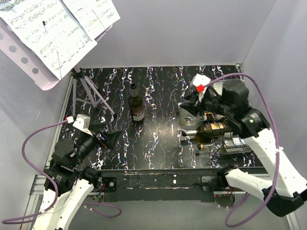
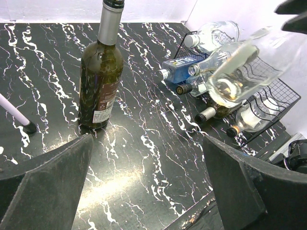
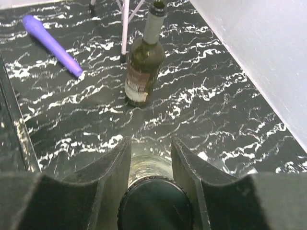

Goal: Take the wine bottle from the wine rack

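Clamping the neck of the wine bottle [image 2: 235, 72], your right fingers [image 3: 108, 167] are holding it seemingly free of the wine rack [image 2: 280, 93]; left fingers [image 2: 48, 191] are gaping idle; you're needing bare table [image 2: 158, 158] next.

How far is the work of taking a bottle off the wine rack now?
Done, it seems: the clear bottle is lifted out of the wine rack. In hand: the right claw is shut on it near its black cap, holding it tilted. Left: setting it on the table. The left claw is open; other bottles lie in the rack.
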Action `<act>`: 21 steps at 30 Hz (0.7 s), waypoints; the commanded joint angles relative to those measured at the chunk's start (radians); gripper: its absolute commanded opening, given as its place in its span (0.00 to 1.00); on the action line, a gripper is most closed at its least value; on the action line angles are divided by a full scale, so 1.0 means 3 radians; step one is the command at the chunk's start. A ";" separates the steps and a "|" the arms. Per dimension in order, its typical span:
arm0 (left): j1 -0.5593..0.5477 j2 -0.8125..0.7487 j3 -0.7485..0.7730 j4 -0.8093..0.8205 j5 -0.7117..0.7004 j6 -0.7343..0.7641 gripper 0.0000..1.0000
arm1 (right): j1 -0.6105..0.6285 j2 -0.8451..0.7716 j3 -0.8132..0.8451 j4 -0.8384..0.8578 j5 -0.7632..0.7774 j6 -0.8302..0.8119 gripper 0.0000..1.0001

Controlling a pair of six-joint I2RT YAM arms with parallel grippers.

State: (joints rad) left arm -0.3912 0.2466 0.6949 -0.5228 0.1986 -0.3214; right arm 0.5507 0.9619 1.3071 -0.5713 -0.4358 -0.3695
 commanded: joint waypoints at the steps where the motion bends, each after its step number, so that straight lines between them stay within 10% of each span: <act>1: -0.0010 -0.0019 -0.0020 0.0030 -0.0033 0.0033 0.98 | 0.0148 0.0168 0.0066 0.1719 0.0133 0.0398 0.01; 21: -0.0010 -0.0045 -0.0020 0.0004 -0.0084 0.0044 0.98 | 0.0174 0.2432 0.1313 0.2972 0.1601 0.0378 0.01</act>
State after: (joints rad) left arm -0.3912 0.2409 0.6949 -0.5232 0.1947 -0.3210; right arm 0.6147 1.6547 1.5223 -0.0067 -0.0921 -0.2295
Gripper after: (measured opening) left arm 0.981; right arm 0.441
